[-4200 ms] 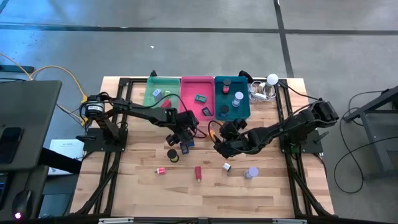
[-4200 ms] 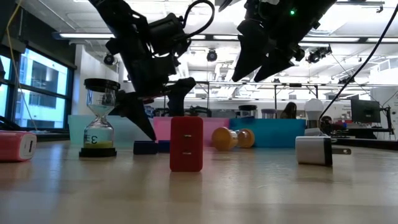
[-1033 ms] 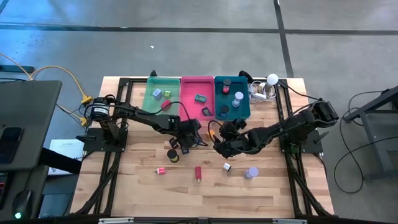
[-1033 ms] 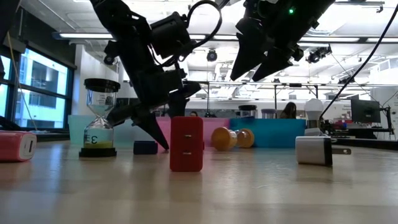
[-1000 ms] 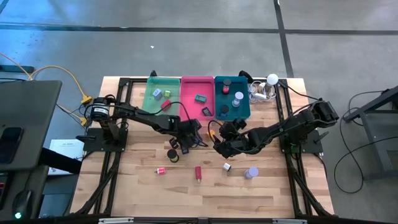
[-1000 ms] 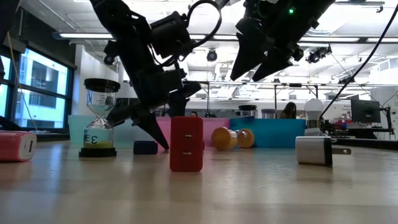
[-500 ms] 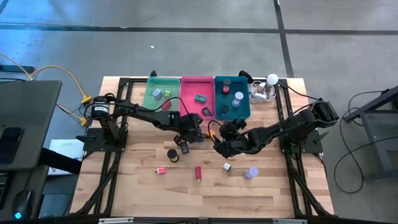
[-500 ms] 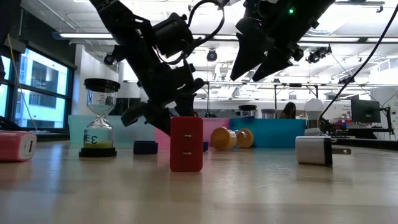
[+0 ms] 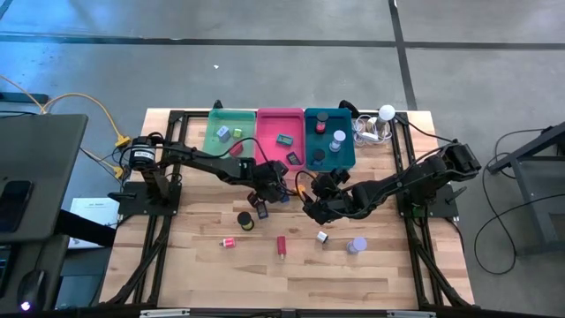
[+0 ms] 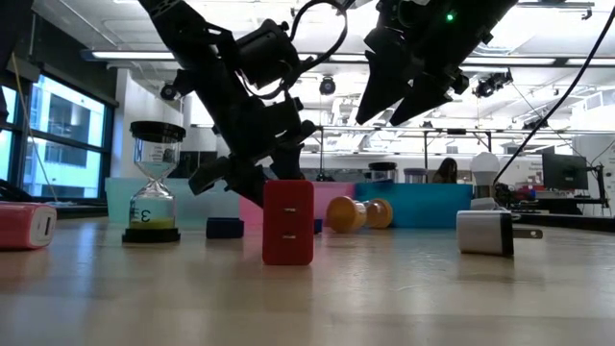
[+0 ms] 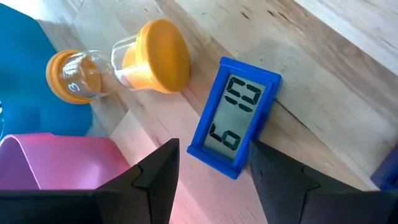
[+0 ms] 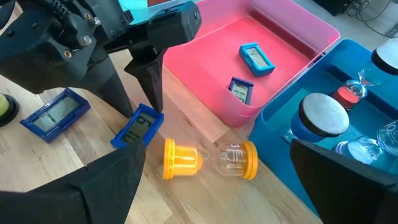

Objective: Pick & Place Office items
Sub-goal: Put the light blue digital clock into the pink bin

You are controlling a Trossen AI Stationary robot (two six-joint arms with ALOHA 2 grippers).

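left hand (image 11: 208, 180) straddling blue clock (image 11: 233, 124) (fingers apart)

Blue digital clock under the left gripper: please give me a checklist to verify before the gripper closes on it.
1. Left gripper open, one finger at each side of the small blue digital clock: ok.
2. Clock lies flat on the wooden table, display up: ok.
3. Orange-capped hourglass, lying on its side, is apart from the clock: ok, though near.
4. Fingers low enough to catch the clock's edges: cannot tell.
5. Pink plastic tray has bare floor left: ok.
6. Right gripper open, off to one side of the clock: ok.
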